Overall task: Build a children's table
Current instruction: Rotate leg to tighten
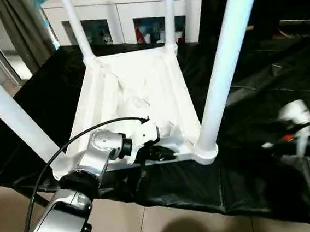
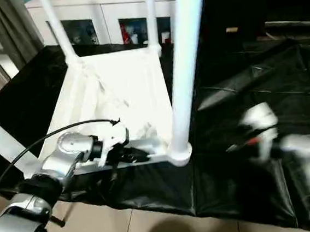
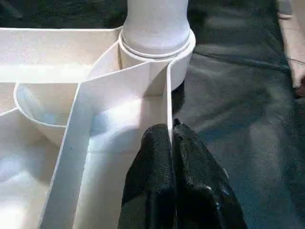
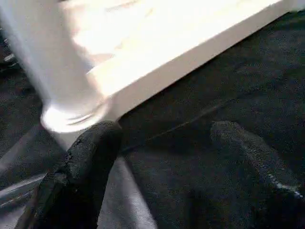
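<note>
Children's table [image 1: 141, 90]: white plastic, lying upside down on a black sheet [image 1: 260, 177] spread over the floor, ribbed underside facing up and four white tubular legs rising from its round corner sockets. The near-right leg [image 1: 224, 65] stands in the near-right corner socket [image 1: 205, 154]; the near-left leg [image 1: 6, 111] leans out toward the left edge; two far legs [image 1: 78, 27] stand at the back corners. Behind the table, a white glass-door cabinet [image 1: 129, 20] with small coloured items behind the panes; grey curtain [image 1: 20, 25] at far left. Pale floor tiles [image 1: 155, 228] border the sheet's near edge.

Left arm: silver forearm [image 1: 61, 223] with a black cable [image 1: 64, 146] arching over it, reaching to the table's near edge. Left gripper [image 3: 172, 136]: black fingers pressed together, tips pinching the thin upright side wall of the tabletop, just beside the near-right socket.

Right gripper [image 4: 167, 138]: blurred, low over the black sheet to the right of the table and apart from it; fingers [image 4: 90, 152] spread wide, nothing between them, the near-right leg's socket just beyond one fingertip.
</note>
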Available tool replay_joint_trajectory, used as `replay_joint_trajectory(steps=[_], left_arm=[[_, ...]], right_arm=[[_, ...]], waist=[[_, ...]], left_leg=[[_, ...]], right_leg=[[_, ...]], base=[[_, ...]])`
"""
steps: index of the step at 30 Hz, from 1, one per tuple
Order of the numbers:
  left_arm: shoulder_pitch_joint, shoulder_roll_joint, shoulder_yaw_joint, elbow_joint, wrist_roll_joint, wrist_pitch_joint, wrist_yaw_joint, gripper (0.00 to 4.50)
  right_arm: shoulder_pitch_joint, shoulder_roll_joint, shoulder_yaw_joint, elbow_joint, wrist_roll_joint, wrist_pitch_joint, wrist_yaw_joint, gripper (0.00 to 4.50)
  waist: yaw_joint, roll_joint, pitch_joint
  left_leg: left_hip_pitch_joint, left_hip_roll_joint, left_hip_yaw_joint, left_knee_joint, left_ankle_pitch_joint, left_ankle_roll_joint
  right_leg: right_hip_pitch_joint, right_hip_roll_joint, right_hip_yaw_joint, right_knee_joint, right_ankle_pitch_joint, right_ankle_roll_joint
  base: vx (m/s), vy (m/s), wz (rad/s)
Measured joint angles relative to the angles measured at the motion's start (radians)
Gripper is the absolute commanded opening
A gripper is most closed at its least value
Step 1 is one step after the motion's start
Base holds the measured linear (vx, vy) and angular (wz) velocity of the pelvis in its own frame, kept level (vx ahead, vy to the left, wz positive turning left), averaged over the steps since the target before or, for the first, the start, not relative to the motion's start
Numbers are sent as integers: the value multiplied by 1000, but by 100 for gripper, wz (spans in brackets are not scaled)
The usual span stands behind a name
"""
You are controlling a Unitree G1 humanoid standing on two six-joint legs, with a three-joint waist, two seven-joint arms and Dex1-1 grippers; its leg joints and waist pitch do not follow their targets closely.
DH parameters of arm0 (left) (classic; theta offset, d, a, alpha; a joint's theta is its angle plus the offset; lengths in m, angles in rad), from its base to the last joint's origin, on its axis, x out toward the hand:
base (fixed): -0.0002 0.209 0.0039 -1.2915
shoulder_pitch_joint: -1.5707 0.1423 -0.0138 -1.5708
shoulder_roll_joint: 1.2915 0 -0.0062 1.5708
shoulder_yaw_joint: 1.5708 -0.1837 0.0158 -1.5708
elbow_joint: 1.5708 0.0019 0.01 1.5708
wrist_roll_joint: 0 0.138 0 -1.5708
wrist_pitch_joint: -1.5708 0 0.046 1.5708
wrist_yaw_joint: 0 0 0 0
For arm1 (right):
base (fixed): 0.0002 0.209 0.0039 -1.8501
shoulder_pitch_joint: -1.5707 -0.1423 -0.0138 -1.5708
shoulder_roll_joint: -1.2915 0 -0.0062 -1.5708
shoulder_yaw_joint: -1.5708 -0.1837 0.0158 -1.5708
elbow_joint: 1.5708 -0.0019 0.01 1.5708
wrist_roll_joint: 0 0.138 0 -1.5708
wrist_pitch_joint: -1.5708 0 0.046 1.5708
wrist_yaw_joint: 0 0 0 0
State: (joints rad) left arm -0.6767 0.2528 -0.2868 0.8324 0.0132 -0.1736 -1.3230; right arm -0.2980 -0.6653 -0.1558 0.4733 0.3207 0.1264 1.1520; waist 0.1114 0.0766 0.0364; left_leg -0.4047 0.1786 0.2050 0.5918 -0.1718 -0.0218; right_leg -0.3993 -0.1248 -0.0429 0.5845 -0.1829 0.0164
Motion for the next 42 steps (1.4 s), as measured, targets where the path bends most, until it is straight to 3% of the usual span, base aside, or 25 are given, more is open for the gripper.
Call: replay_joint_trajectory(steps=[4, 10, 21, 28, 29, 31, 35, 40, 42], left_arm=[[20, 3, -16, -32, -17, -1, -55, 0], [39, -4, -38, -73, -20, -13, -99, 0], [26, 5, -61, -30, -2, -141, -104, 0], [7, 35, -67, 3, 14, -220, -118, 0], [4, 38, -67, 7, 16, -222, -118, 27], [-1, 41, -60, 10, 8, -204, -124, 27], [0, 43, -30, -12, -38, -165, -148, 77], [12, 54, 19, -89, -104, -105, -142, 114], [48, 58, 66, -154, -140, -45, -81, 134]], right_arm=[[-18, 20, -25, 10, 0, -12, -63, 343], [-18, 116, -3, 14, -21, -48, -166, 343], [-43, 259, 2, 18, -44, -90, -330, 343], [-22, 293, -1, 18, -44, -101, -391, 343], [-22, 303, 0, 18, -44, -102, -396, 349], [-22, 328, -1, 15, -44, -102, -425, 349], [-22, 349, -1, 10, -44, -107, -464, 351], [-42, 357, -2, -3, -50, -107, -511, 351], [-52, 370, -9, -23, -76, -104, -590, 351]], waist=[[1, 1, 0], [5, 3, 0], [2, 9, 0], [-1, 9, 0], [-2, 9, 0], [-3, 7, 1], [-7, 3, 4], [-23, -2, 7], [-31, -6, 9]], left_leg=[[1, 0, 2, 0, 0, 0], [0, 0, 4, 0, 0, 0], [0, 0, 6, 0, 0, 0], [1, 0, 6, 0, 0, 0], [1, 0, 6, 0, 0, 0], [2, 0, 6, -1, 0, -1], [1, 0, 6, -1, 0, -1], [1, 0, 7, -2, 0, -1], [1, 1, 8, -2, 1, -1]], right_leg=[[0, -1, 0, 2, 0, 0], [0, -3, 0, 2, 0, 0], [0, -3, 0, 2, 0, 0], [0, -3, 0, 5, 0, 0], [-1, -3, 1, 6, 0, 0], [-3, -3, 1, 9, 0, 0], [-4, -3, 1, 10, 0, 0], [-5, -3, 3, 10, 0, 0], [-7, -2, 4, 10, 0, 1]], base=[[0, 0, 0], [0, 0, 0], [0, 0, 0], [0, 0, 0], [0, 0, 0], [0, 0, 0], [0, 0, 0], [0, 0, 0], [0, 0, 0]])
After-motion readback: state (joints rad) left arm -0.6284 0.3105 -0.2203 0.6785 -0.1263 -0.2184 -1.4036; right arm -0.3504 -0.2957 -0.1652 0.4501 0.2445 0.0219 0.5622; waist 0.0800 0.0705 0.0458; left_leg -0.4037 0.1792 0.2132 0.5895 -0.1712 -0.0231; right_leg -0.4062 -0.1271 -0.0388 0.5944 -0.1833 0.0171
